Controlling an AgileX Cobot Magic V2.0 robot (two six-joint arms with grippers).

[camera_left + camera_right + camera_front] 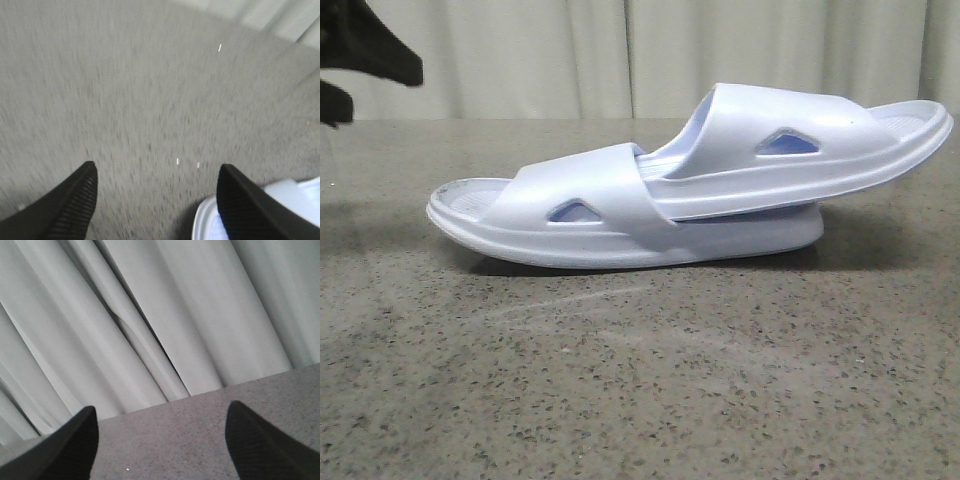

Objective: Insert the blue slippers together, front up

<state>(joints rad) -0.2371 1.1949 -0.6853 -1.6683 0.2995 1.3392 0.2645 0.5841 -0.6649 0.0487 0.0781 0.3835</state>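
Two pale blue slippers lie nested on the speckled table in the front view. The lower slipper rests flat with its open end to the left. The upper slipper is pushed under the lower one's strap and tilts up to the right. My left gripper hangs open at the upper left, apart from the pair. In the left wrist view the left gripper holds nothing, and a slipper's rim shows by one finger. In the right wrist view my right gripper is open and empty over bare table.
A white pleated curtain closes off the back of the table. The curtain fills most of the right wrist view, above the table's far edge.
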